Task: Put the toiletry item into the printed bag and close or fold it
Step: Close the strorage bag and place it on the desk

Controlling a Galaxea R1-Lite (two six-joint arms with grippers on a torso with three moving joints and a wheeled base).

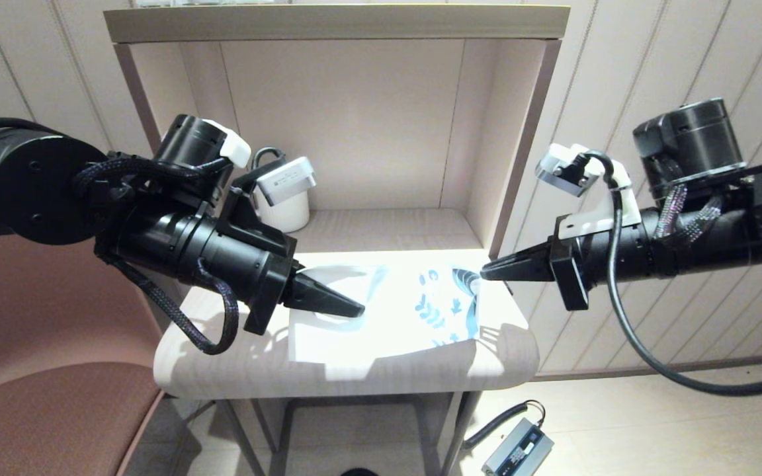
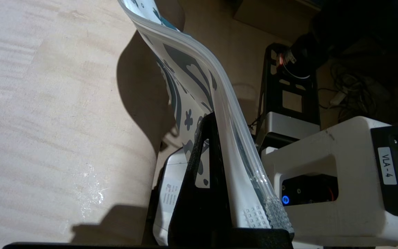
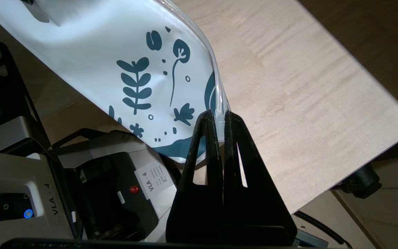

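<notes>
Surface (image 1: 235, 370): pale wood, set below an open shelf unit.
Printed bag (image 1: 381, 311): held up over the surface, stretched between both tools.
Left tool (image 1: 338, 303): closed on the bag's plain end.
Right tool (image 3: 221, 121): clamped on the bag's clear sealing strip at the printed end.
Mug (image 1: 285, 210): stood on the shelf.

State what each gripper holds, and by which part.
Both hold the printed bag. The right gripper pinches its clear zip edge at the leafy end; the left gripper clamps the plain white end.
</notes>
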